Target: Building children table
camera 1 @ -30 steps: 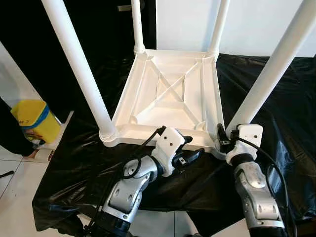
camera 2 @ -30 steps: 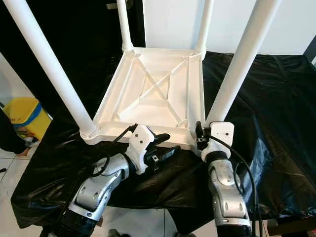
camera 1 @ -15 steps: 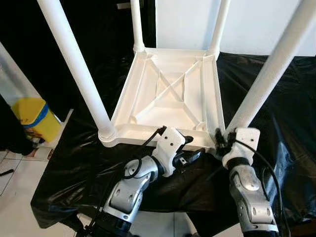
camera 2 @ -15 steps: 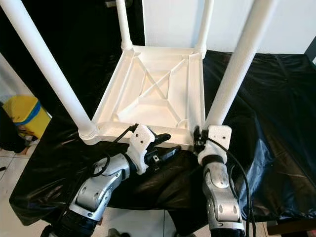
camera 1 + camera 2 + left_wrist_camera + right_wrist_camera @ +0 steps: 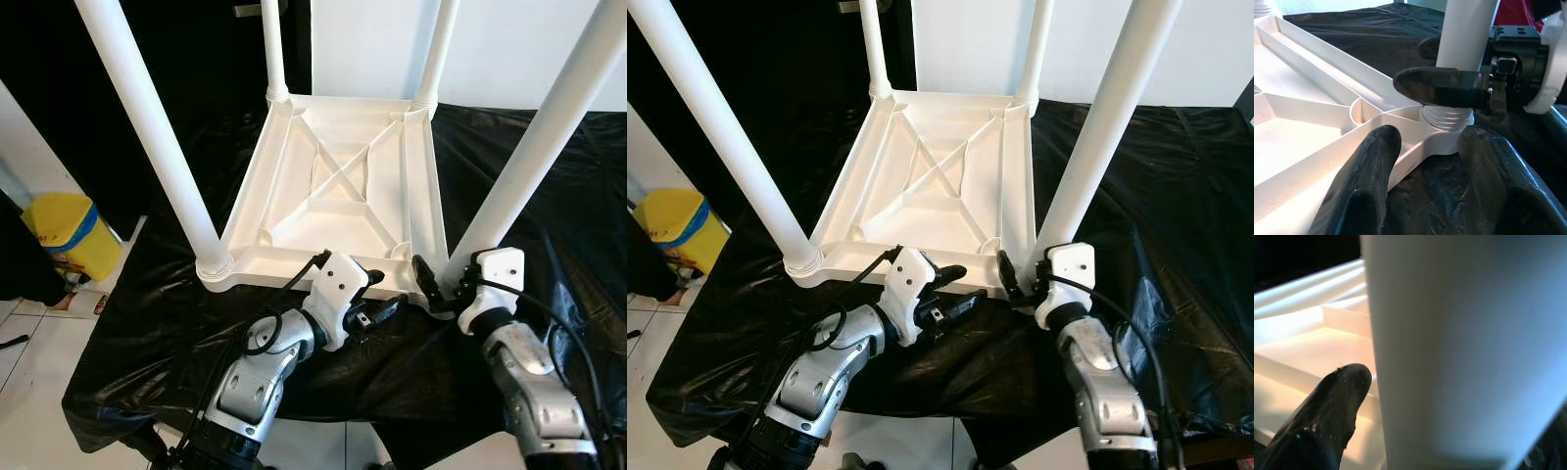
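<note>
Black plastic sheet (image 5: 147, 323), white wall (image 5: 372, 49), yellow bin (image 5: 64, 235), pale tiled floor (image 5: 29, 392)

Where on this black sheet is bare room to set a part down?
Bare black plastic sheet lies right of the upturned white plastic table, and a strip left of it. The near edge is crowded: left tool and right tool work there.

All four table legs (image 5: 147, 117) run off the top edge; right tool (image 5: 438, 285) at the near-right leg (image 5: 534, 157), grip unclear; yellow bin (image 5: 61, 235) partly cut off.
</note>
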Motion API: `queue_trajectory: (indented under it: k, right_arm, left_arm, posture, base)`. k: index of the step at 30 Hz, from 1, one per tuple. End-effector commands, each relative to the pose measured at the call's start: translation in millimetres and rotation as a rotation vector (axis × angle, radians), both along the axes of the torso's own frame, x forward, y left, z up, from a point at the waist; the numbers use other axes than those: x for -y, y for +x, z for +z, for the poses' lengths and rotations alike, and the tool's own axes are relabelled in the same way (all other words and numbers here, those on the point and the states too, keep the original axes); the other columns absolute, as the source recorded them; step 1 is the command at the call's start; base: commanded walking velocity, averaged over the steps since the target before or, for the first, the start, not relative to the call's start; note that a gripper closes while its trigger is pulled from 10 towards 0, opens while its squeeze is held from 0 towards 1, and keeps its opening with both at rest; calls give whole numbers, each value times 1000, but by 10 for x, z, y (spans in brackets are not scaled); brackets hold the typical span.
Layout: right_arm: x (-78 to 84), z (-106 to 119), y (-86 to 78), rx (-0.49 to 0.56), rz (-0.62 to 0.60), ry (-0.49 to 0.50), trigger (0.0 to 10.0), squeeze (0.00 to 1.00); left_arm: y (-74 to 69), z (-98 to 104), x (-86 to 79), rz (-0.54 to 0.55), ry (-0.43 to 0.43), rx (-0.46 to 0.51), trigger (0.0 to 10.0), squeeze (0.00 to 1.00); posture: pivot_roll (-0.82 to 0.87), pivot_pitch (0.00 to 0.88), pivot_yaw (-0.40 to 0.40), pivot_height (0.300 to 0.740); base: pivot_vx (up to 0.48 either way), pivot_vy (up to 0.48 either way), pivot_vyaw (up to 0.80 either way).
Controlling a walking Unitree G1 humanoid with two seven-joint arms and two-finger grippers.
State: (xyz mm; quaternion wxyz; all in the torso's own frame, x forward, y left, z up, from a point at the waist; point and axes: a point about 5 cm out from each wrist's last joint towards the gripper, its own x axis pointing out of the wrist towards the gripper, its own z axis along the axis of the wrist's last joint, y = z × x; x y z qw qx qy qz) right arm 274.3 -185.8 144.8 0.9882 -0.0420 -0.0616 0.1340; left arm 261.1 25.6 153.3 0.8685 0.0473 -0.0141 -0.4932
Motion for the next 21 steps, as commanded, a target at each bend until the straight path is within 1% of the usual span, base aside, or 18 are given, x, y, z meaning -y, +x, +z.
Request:
queue_trajectory:
  k: [1, 3, 5, 6, 7, 9, 13, 20, 21]
  right_arm:
    - [-18, -13, 24, -7, 50, -16, 10000, 0]
    - [-6, 9, 68, -7, 115, -65, 10000, 0]
    - [-6, 9, 68, -7, 115, -65, 10000, 0]
    - [-3, 15, 84, -8, 136, -83, 10000, 0]
    - [6, 5, 112, -14, 154, -107, 0, 0]
    - [6, 5, 112, -14, 154, -107, 0, 0]
    - [34, -77, 112, -48, 194, -131, 0, 0]
    - [42, -117, 95, -61, 199, -130, 0, 0]
    - [44, -144, 85, -74, 194, -120, 2078, 0]
  left_arm:
    - [13, -28, -18, 58, 11, 2, 10000, 0]
    - [15, -23, -21, 59, 11, 3, 10000, 0]
    - [15, -23, -21, 59, 11, 3, 10000, 0]
    - [15, -22, -23, 60, 11, 3, 10000, 0]
    - [16, -20, -27, 62, 11, 4, 10000, 0]
    - [16, -20, -27, 62, 11, 4, 10000, 0]
    - [29, -12, -60, 85, 12, 8, 10000, 0]
    - [32, -10, -75, 91, 12, 9, 10000, 0]
    - [33, -10, -81, 93, 14, 9, 10000, 0]
  posture:
    - [-138, 69, 18, 740]
    - [-136, 69, 18, 740]
    - [-136, 69, 18, 740]
    - [-136, 69, 18, 740]
    - [-127, 70, 14, 740]
    - [-127, 70, 14, 740]
    - [-112, 71, 8, 740]
    - [-108, 75, 10, 740]
    - [-106, 76, 12, 740]
  base:
    - [0, 0, 0]
    - [0, 0, 0]
    - [0, 0, 0]
    - [0, 0, 0]
    - [0, 0, 0]
    - [0, 0, 0]
    - [0, 0, 0]
    - [0, 0, 0]
    - [0, 0, 0]
